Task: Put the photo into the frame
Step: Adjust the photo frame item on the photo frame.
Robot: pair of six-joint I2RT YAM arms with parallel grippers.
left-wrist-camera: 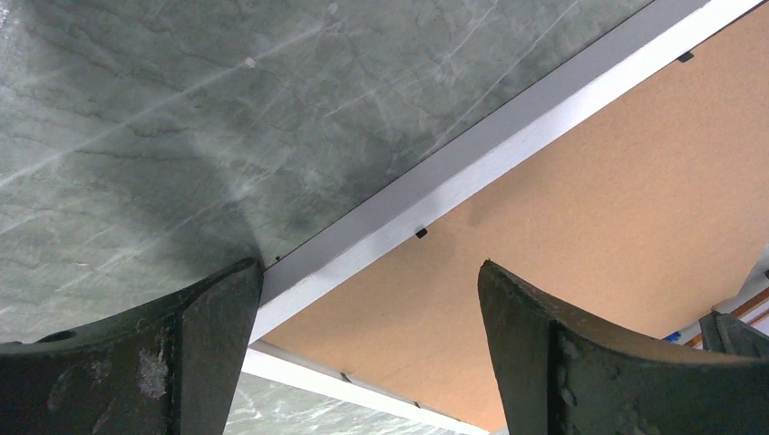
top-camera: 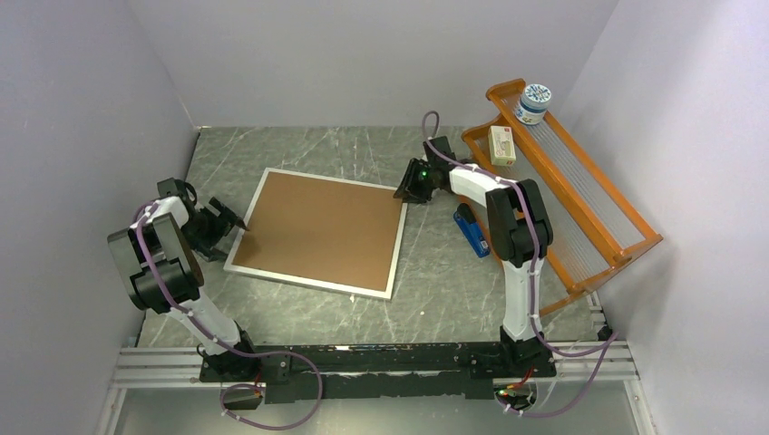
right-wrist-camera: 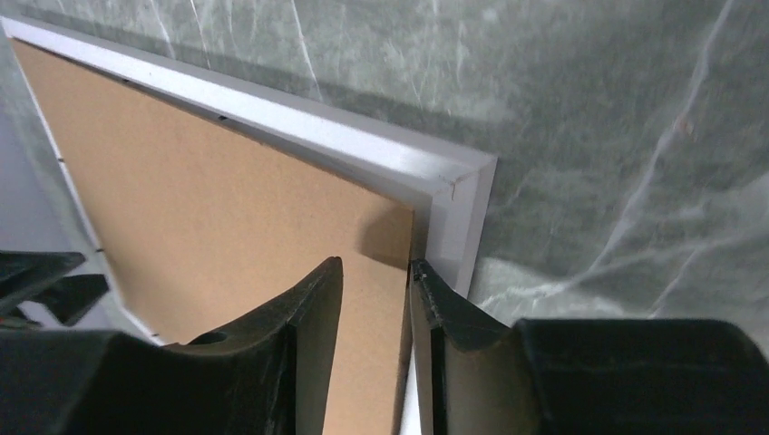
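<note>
A grey-green marbled table (top-camera: 453, 299) fills a small pale-walled booth, and the frame (top-camera: 309, 283) lies flat on its left-centre part. It is face down, its thin silvery-white rim running round a plain brown backing board (top-camera: 322, 227) that sits inside it.

The left gripper (top-camera: 231, 234) is at the frame's near-left corner. From its wrist camera the left gripper (left-wrist-camera: 367, 267) has its jaws spread wide. One finger (left-wrist-camera: 209, 326) is over bare table just outside the rim and the other is over the board, so the white rim runs between them. I can't see any contact with the frame.

The right gripper (top-camera: 410, 193) is at the opposite, far-right corner. In its own view the right gripper (right-wrist-camera: 376, 265) has its fingers drawn close, with only a narrow slot between them. One finger (right-wrist-camera: 308, 317) lies over the brown board. The other is right at the seam where the board meets the rim, just short of the mitred corner. The view is too tight there, so I can't tell whether they are pinching the board's edge or only resting on it.

An orange wooden rack (top-camera: 580, 195) leans against the right wall, well apart from the frame. It holds a small white jar (top-camera: 533, 102) and a little box (top-camera: 501, 144). A blue object (top-camera: 471, 230) lies on the table between the rack and the frame, beside the right arm.
</note>
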